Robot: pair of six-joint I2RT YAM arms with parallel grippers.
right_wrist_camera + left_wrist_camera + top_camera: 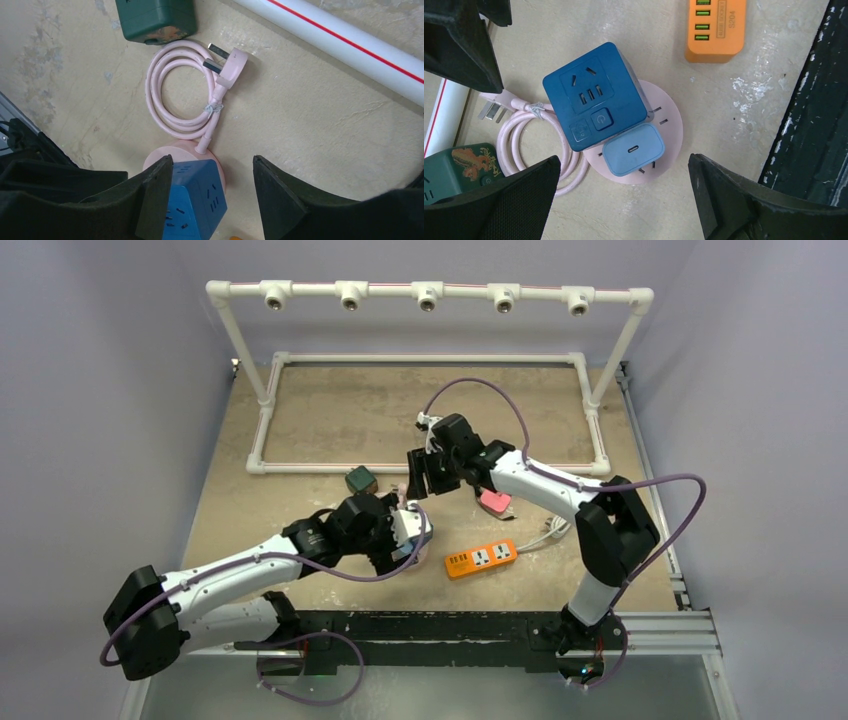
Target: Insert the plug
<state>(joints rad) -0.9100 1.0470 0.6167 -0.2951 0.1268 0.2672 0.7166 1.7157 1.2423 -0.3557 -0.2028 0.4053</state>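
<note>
A dark blue cube socket [594,95] sits on a round pink socket base [669,120], with a light blue charger [634,150] plugged in beside it. The base's pink cable is coiled [175,85] and ends in a loose pink plug [227,62] lying on the table. My left gripper [624,159] hangs open above the base, its fingers well apart on either side. My right gripper [212,160] is open too, above the cube [197,200], with its left finger beside the cube's edge. In the top view the left gripper hides most of the base.
An orange power strip [480,558] lies right of the left gripper. A green cube socket [361,480] stands by the cable coil. A pink-red object [495,502] lies under the right arm. A white pipe frame [430,468] crosses behind.
</note>
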